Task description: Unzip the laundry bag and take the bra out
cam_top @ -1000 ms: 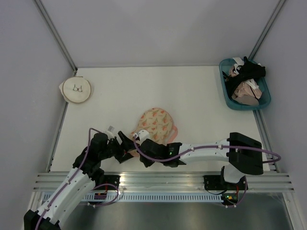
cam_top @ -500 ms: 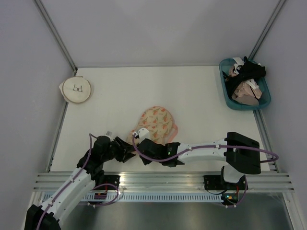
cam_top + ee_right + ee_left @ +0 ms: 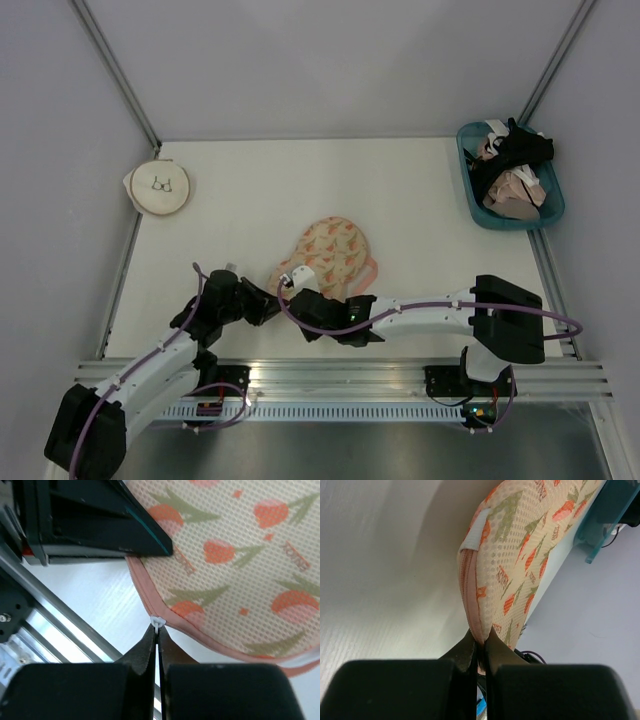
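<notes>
Where the two arms rise from the aluminium rail (image 3: 340,378) at the near edge of the desk (image 3: 300,180), the left arm (image 3: 150,365) reaches forward and to the right. The right arm (image 3: 430,312) lies low across the desk toward the left, so both wrists meet just in front of the laundry bag (image 3: 335,250). The left jaws are clenched on the near edge of the bag: in the left wrist view the two black fingertips (image 3: 465,650) pinch the pink zipper rim (image 3: 470,605) between them. From there the fabric rises away from the tips, with a small white tab (image 3: 472,532) sewn across the rim farther up. The right jaws are clenched on the small white zipper pull (image 3: 157,621), which sits on the pink rim near the point where the left jaws grip. In the right wrist view the black body of the left wrist fills the upper left corner and its tip touches the same rim. The bag lies on the near middle of the desk, its peach mesh printed with orange-pink shapes on green stems, its near left edge held at the jaws. Whether the zipper is parted cannot be told from these views. At the far left of the desk, well apart from the bag, lies the round cream pouch (image 3: 160,188) with a bra drawing on it. At the far right edge stands the teal basket (image 3: 512,226), holding a black garment (image 3: 515,148) on top of beige-pink garments (image 3: 515,195).
</notes>
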